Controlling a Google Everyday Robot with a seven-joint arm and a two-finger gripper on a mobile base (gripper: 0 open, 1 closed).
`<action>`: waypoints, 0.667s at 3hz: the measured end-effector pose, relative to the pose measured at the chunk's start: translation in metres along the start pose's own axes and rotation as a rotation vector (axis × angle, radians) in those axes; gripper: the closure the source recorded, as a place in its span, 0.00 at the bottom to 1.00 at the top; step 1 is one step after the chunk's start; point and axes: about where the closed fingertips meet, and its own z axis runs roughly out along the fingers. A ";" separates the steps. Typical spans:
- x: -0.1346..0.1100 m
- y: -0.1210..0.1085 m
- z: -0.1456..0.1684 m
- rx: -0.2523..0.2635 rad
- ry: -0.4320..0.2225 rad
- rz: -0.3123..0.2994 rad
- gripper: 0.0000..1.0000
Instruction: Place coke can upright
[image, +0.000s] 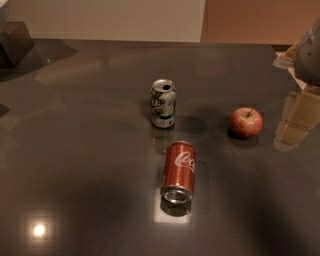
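Observation:
The red coke can (179, 169) lies on its side on the dark table (75, 150), just below the middle of the view. Its silver end faces the camera and the white script faces up. My gripper (297, 120) hangs at the right edge of the view, above the table, to the right of the red apple (246, 122) and well apart from the coke can. It holds nothing that I can see.
A white-silver can with green-black markings (163, 103) stands upright just behind the coke can. The apple sits to the right of both cans. The table's far edge runs along a pale wall (110, 20). A dark object (12, 42) stands at the far left corner.

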 end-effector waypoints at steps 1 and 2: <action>0.000 0.000 0.000 0.000 0.000 0.000 0.00; -0.005 -0.006 0.005 0.007 0.038 0.028 0.00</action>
